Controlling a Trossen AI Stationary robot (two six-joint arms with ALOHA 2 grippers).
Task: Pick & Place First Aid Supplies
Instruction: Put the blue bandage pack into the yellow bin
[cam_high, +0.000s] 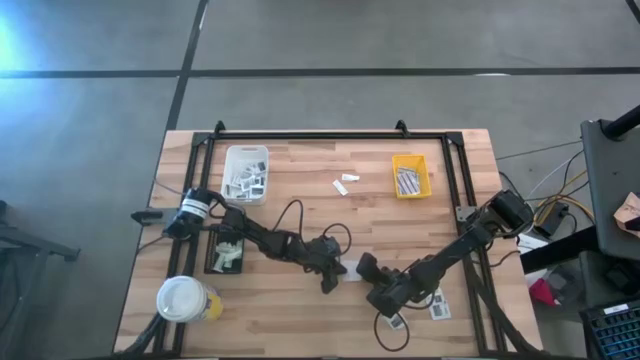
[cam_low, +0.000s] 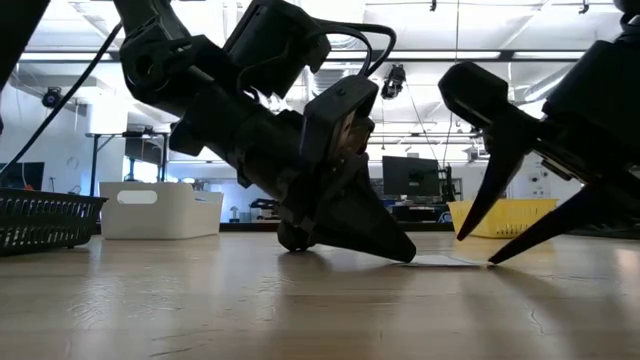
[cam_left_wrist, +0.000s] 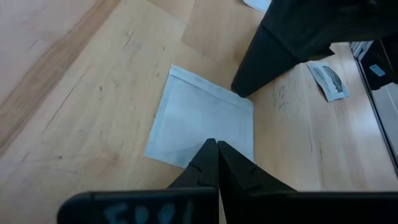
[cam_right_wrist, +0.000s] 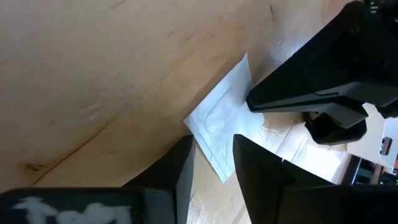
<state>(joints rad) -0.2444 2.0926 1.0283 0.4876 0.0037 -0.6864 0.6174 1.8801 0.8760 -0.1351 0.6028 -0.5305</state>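
Left gripper (cam_left_wrist: 217, 146) fingers pressed together, tips down on edge of flat white packet (cam_left_wrist: 202, 121), pinning it to table (cam_high: 300, 190) near front edge, midway. Right gripper (cam_right_wrist: 213, 149) fingers parted, straddling packet's opposite edge, nothing held. Both arms stretched low, angled inward from the table's side edges. Packet face blank; no legible print.

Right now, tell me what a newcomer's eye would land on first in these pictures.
Both arms meet low over one flat white packet near the table's front centre. The left gripper presses its shut fingers on one edge, and the right gripper stands with open fingers at the opposite edge. Farther back sit a white tray of packets and a yellow tray.
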